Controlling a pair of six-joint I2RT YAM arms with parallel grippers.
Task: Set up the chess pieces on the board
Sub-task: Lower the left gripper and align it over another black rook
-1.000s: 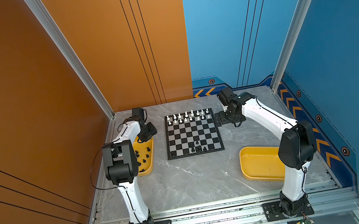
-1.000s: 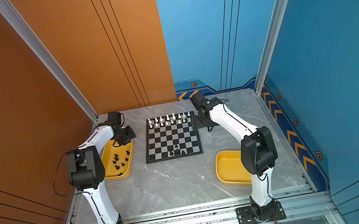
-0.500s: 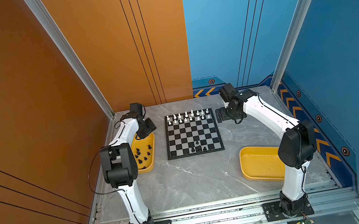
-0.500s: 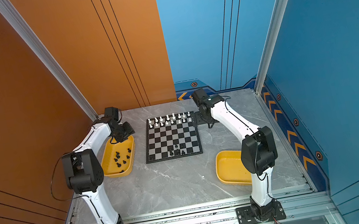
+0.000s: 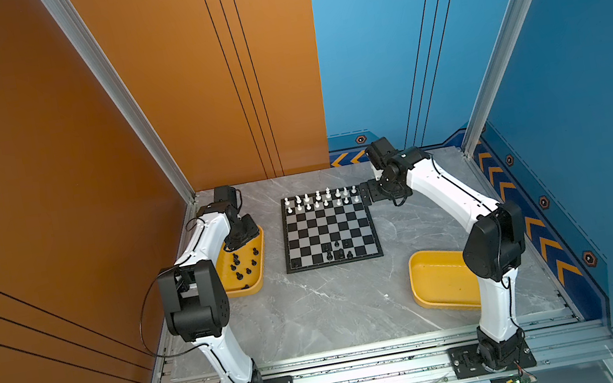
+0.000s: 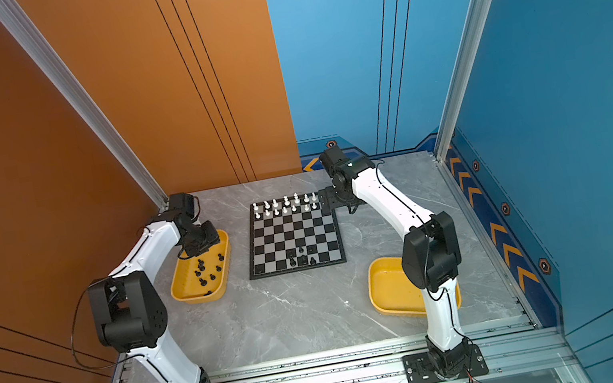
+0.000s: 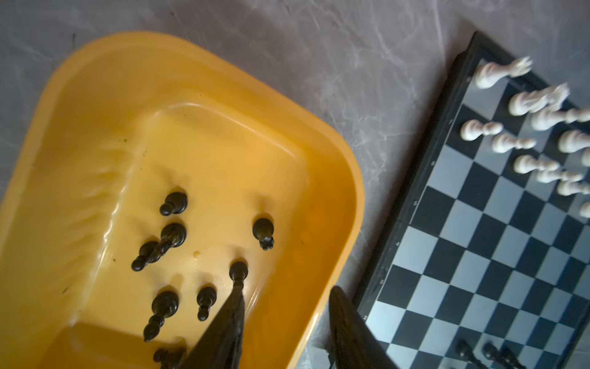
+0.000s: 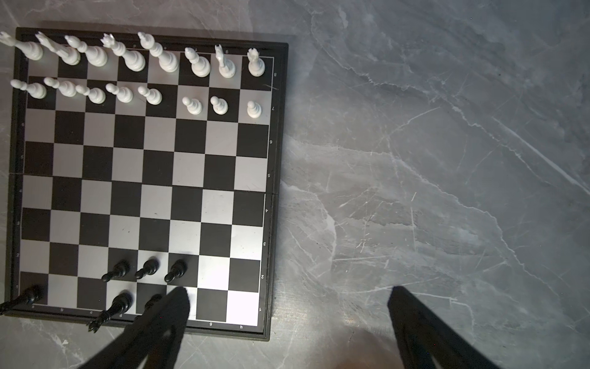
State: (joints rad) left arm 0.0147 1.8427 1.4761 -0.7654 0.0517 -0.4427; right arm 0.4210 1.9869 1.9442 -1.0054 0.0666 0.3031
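The board (image 5: 328, 229) lies mid-table, with white chess pieces (image 5: 320, 198) filling its two far rows and several black ones (image 5: 338, 250) on the near rows. More black pieces (image 7: 172, 236) stand loose in the left yellow tray (image 5: 260, 251). My left gripper (image 7: 286, 289) hangs open over that tray's board-side rim (image 7: 344, 179). One of its fingers (image 7: 230, 316) ends just short of a black piece (image 7: 238, 271), and nothing is between them. My right gripper (image 8: 287, 290) is wide open and empty, held high beside the board's right edge (image 8: 274, 191).
A second yellow tray (image 5: 437, 280) lies empty at the near right, partly behind the right arm. Orange and blue walls close the table on three sides. Grey marble tabletop (image 5: 336, 305) stretches between the board and the front rail.
The left arm's elbow has swung a little to the left while its gripper stayed over the tray's far end. The right gripper has drifted slightly farther back.
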